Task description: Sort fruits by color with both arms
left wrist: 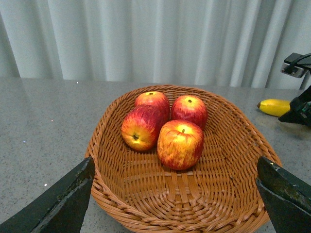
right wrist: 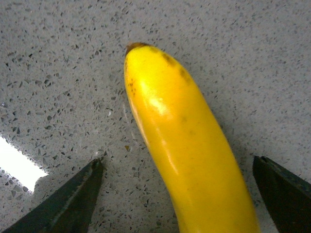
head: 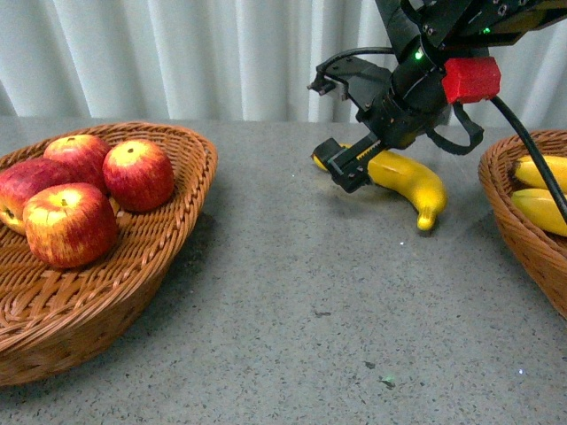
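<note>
The long curved bright yellow banana (head: 407, 181) lies loose on the speckled grey tabletop (head: 292, 292). It is just beside the brown wicker basket of bananas (head: 498, 190), on that basket's side toward the glossy red apples (head: 139, 174), and clear of its rim. The black two-finger right gripper (right wrist: 177, 162) hangs low over the end of the banana farther from that basket, spread wide and holding nothing. In its wrist view the fruit's long axis runs straight through the gap between the two fingers (so closing should pinch it across its width, which suits a lift). The left gripper (left wrist: 175, 162), also wide apart and empty, sits well away from that basket, back from the apples and facing them, so the right arm is plainly the nearer.
</note>
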